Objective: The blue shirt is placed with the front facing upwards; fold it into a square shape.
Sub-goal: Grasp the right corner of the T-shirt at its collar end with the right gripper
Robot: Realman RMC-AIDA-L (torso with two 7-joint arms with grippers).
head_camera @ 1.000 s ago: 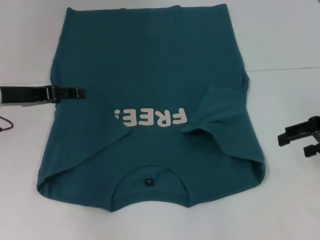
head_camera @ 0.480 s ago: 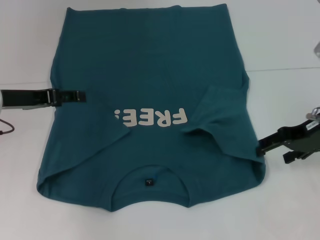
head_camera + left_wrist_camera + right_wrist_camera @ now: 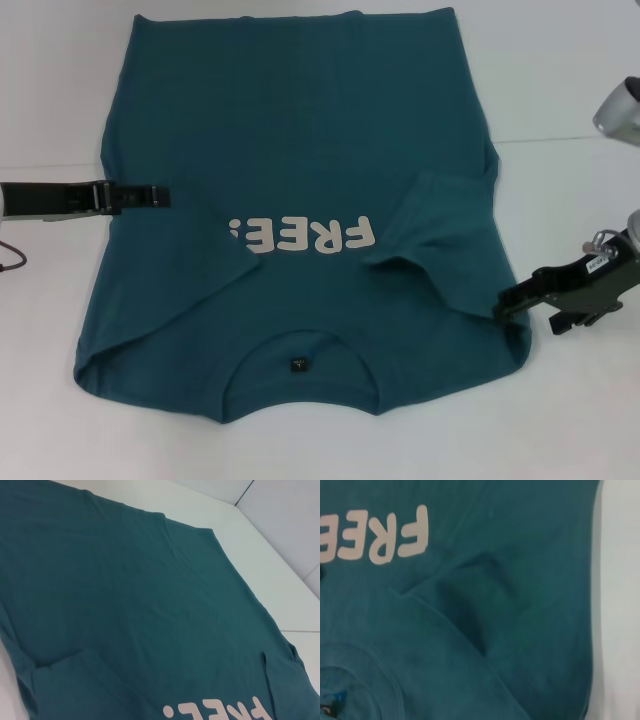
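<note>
Head view | shirt (image 3: pixel 290 160) flat on table (image 3: pixel 570 80), sleeves folded in | left end effector (image 3: pixel 150 196) over its left edge, right end effector (image 3: pixel 512 300) at its right edge, the right one open, we cannot tell the left's opening | soft, limp: we'd pinch edges.

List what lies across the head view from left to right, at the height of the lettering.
Left gripper at the shirt's left edge → white "FREE!" lettering on the blue shirt → folded-in sleeve → right gripper at the shirt's right edge, slightly nearer.
</note>
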